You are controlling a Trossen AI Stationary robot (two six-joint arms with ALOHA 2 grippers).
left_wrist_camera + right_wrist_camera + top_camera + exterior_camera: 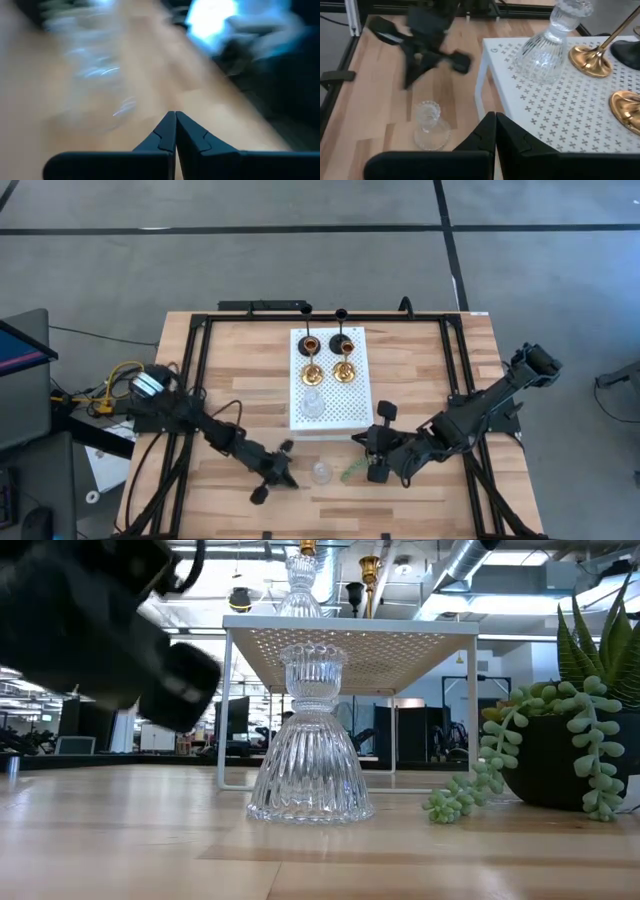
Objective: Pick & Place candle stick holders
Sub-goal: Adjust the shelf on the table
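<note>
While a glass holder (321, 472) is standing low-centre on the table (230, 370), both grippers, left (284, 476) and right (374, 463), are flanking it, jaws pressed together, empty.

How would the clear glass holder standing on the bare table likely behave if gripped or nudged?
The glass holder is probably stable against tipping, given its wide flared base. Its ribbed glass looks slippery and breakable, so a grip at the narrow neck seems safest.

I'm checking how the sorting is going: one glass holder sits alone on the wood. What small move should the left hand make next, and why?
Probably open the left hand and ease it toward the glass holder. Its fingers are shut and hold nothing, and that holder stands upright on the table just beside it, off the white board where the other glass holder already stands.
</note>
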